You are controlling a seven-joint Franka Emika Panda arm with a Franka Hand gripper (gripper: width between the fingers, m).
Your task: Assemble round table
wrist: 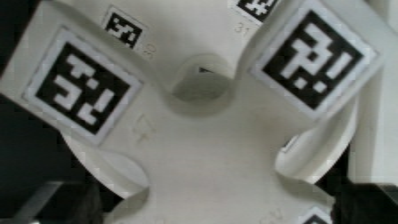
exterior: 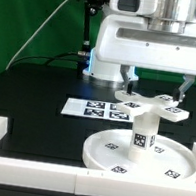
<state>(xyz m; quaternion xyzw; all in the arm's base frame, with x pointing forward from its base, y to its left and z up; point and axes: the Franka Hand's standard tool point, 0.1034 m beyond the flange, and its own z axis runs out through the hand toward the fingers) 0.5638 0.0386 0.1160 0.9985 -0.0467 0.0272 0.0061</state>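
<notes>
Assembly is almost done: leg (exterior: pixel 141 130) is set in disc (exterior: pixel 99 147), cross-shaped foot (exterior: pixel 153 108) placed on top; tool (exterior: pixel 152 94) is opened around it.

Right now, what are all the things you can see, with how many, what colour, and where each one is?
round disc: one, white, tagged, on the black table, front right in the exterior view.
leg: one, white, tagged, upright on the disc's centre.
cross-shaped foot: one, white, tagged, on top of the leg.
marker board: one, white, flat on the table behind the disc.
border rails: white, along the table's front and left edges.
gripper: one, open, fingers either side of the foot.
</notes>
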